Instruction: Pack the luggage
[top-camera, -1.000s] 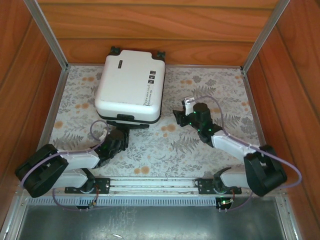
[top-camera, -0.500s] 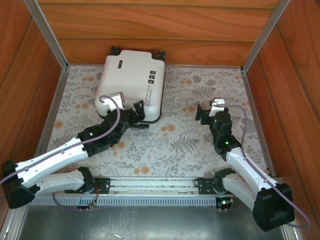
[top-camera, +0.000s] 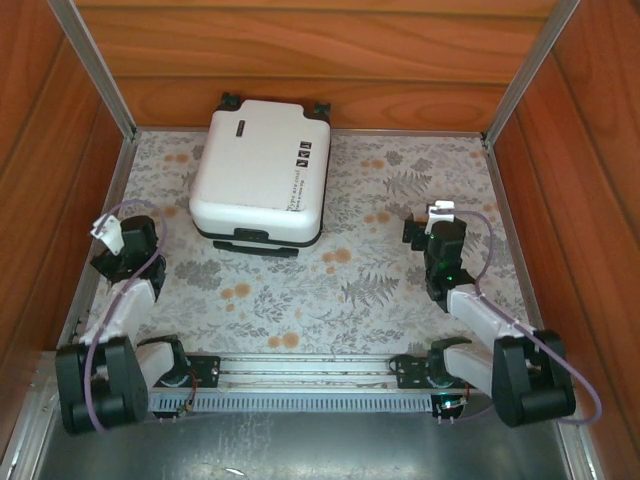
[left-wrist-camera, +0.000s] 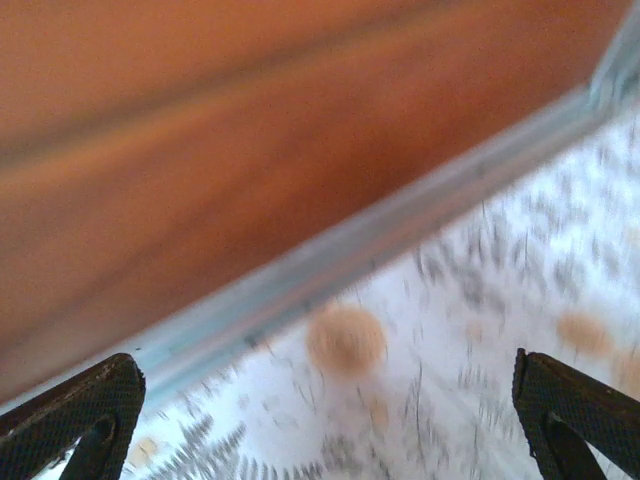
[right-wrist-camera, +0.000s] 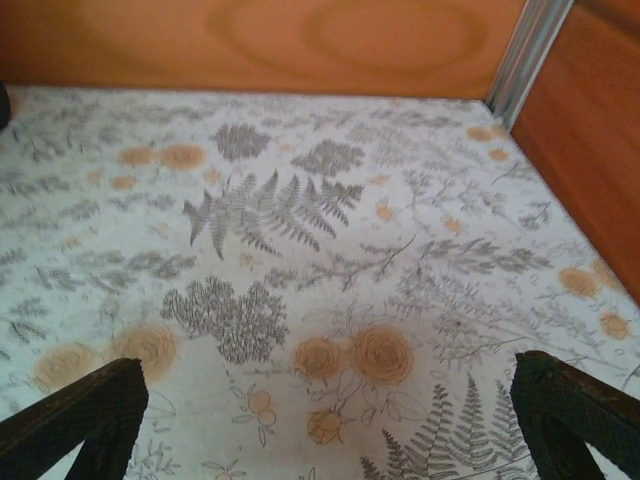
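The luggage is a white hard-shell suitcase lying flat and closed at the back left of the floral mat, with its black wheels against the back wall. My left gripper is off to its left, near the left wall. It is open, with only mat and the wall's metal rail between its fingers. My right gripper is well right of the suitcase. It is open over bare mat, and its black fingers stand wide apart, holding nothing.
Wooden walls enclose the mat on three sides, with aluminium rails along their base. The floral mat stretches between the suitcase and the arm bases. A metal tray lies along the near edge.
My left arm has pulled back from the suitcase's front edge to the left wall. My right arm has drawn back slightly to the right. Both grippers now stand wide open.
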